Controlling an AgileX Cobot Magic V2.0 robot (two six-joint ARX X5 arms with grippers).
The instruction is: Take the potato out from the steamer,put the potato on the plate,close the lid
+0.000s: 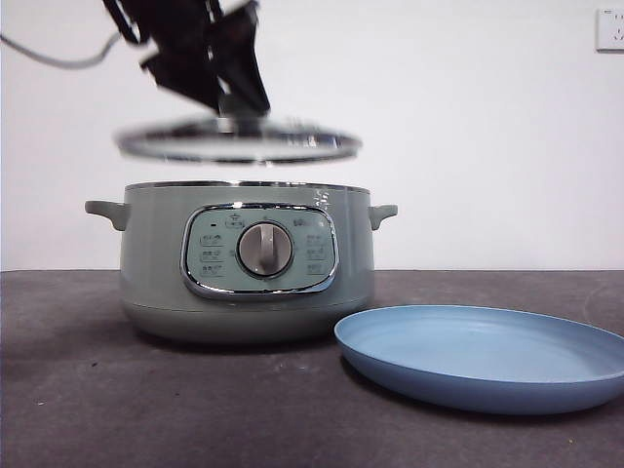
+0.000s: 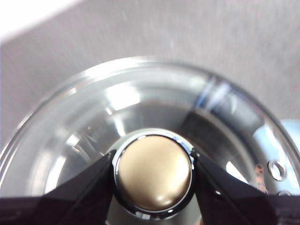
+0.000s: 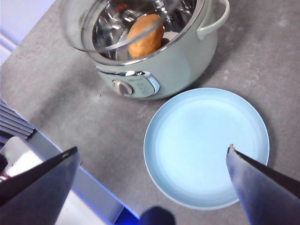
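Currently the left gripper (image 2: 153, 174) is clamping the lid (image 1: 239, 144) above the steamer (image 1: 246, 261); right gripper (image 3: 152, 161) is waiting wide open; potato (image 3: 146, 34) is remaining inside, plate (image 3: 206, 146) unfilled.

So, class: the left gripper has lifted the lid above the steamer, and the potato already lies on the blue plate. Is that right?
Not quite. The left gripper does hold the lid above the steamer, but the potato is still inside the steamer; the plate holds nothing. The right wrist view shows this.

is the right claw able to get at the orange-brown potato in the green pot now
Probably yes: the left claw holds the clear glass lid above the sage-green steamer, and the potato lies partly uncovered.
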